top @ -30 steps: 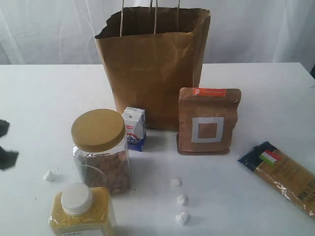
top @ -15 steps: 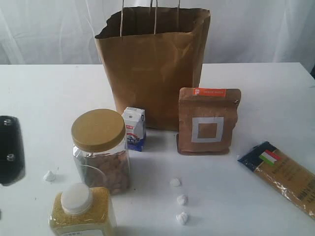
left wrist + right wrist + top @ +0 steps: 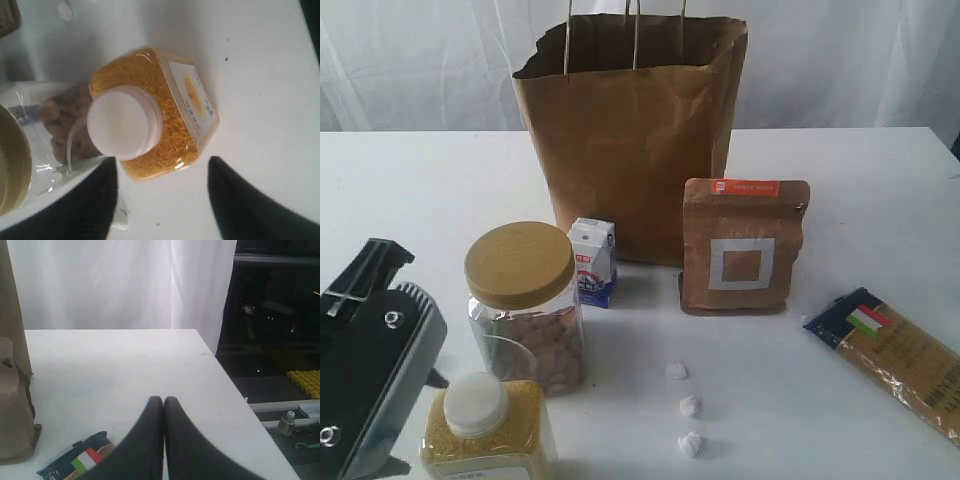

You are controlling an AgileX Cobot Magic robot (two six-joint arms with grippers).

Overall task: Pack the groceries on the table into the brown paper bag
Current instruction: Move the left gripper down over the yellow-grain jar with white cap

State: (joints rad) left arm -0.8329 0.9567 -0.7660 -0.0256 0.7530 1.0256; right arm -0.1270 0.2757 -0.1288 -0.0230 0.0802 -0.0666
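Observation:
The brown paper bag (image 3: 630, 140) stands open at the back of the table (image 3: 840, 180). In front of it are the small white-blue carton (image 3: 592, 262) and the brown white-square pouch (image 3: 745, 245). The gold-lidded nut jar (image 3: 525, 310) and the white-capped yellow-grain jar (image 3: 490, 425) stand at front left. The pasta packet (image 3: 900, 355) lies at the right. No dark can is in view. My left gripper (image 3: 162, 160) is open just above and beside the grain jar (image 3: 165, 105), holding nothing. My right gripper (image 3: 163, 399) is shut and empty above the table, near the pasta packet (image 3: 82, 460).
Three small white crumpled bits (image 3: 688, 405) lie in front of the pouch. The black left arm (image 3: 370, 360) fills the front-left corner beside both jars. In the right wrist view the table's edge (image 3: 225, 375) drops off to a dark floor.
The left arm has come in from the left edge and moved right and forward, up to the grain jar. The groceries and bag have not moved.

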